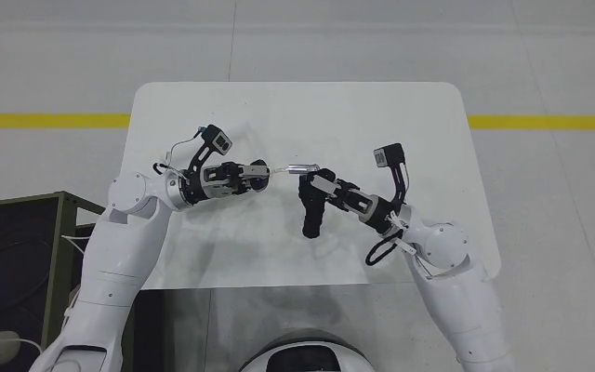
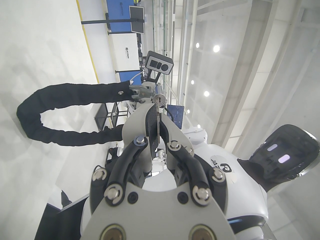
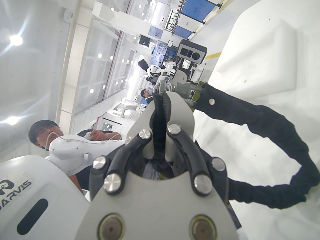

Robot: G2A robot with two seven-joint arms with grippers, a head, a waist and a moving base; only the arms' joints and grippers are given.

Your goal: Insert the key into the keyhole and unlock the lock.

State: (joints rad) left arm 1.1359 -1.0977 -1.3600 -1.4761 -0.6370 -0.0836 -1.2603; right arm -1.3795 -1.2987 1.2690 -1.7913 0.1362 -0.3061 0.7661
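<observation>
Flat silver metal key (image 2: 158, 131), pinched in the closed left gripper (image 2: 158, 112), aims lengthwise at the keyhole (image 2: 159, 99) of the black fabric-sleeved cable lock (image 2: 75, 87) clamped by the right gripper (image 3: 162, 96).

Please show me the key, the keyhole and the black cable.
key (image 2: 158, 121): left wrist view, middle of its blade.
keyhole (image 2: 159, 99): left wrist view, round silver face.
black cable (image 2: 75, 88): left wrist view, upper run of loop.
</observation>
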